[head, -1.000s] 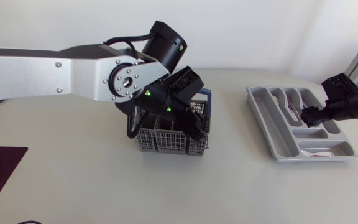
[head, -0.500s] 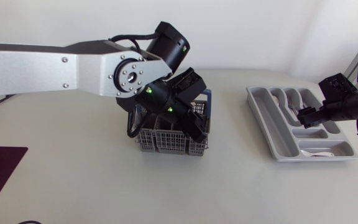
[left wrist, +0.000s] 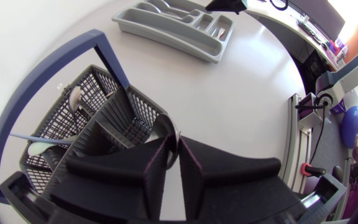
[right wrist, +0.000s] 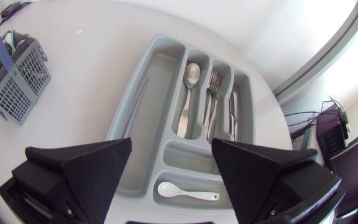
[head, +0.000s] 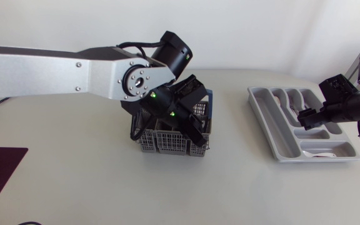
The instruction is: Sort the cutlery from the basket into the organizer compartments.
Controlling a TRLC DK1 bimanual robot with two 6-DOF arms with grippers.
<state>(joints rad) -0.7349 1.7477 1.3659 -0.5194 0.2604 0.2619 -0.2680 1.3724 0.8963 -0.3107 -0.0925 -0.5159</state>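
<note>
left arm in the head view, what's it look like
The left arm has a long silver-grey link, a round screw-ringed joint plate, black joints, a black cable and small green lights. Its tool is matte black with two broad wedge-shaped fingers.

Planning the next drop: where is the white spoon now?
Right wrist view: the white spoon lies in the organizer's crosswise end compartment, ahead of the open right gripper, on the table's right side.

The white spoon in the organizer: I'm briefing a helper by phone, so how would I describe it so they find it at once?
Find the grey organizer tray on the right side of the table. At one end a single compartment runs crosswise, and the white spoon lies alone in it. It is the only white piece; the metal spoon and forks lie in the lengthwise slots.
</note>
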